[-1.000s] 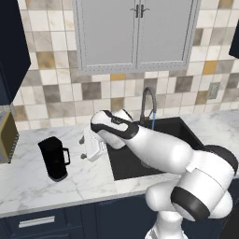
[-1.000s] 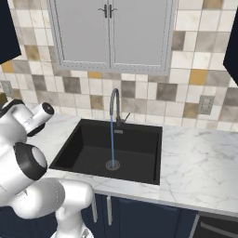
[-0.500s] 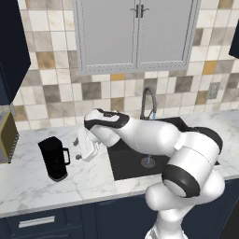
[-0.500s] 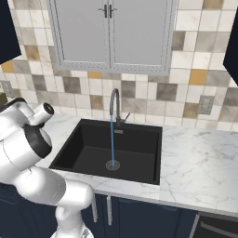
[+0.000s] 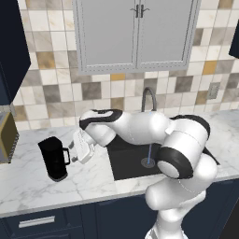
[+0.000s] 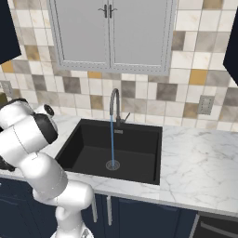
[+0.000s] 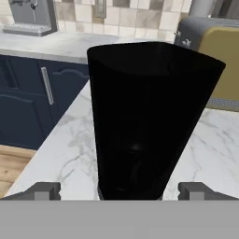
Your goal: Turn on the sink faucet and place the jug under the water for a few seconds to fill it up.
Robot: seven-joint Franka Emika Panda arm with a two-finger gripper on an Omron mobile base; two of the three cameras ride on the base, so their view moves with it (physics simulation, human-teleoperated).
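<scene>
Matte black and tapered, the jug (image 7: 151,121) stood upright on veined white marble (image 7: 70,154), directly ahead of the gripper (image 7: 119,190), whose spread fingers gripped nothing.

I can read no text, label, brand, number or sign anywhere in these views.
</scene>
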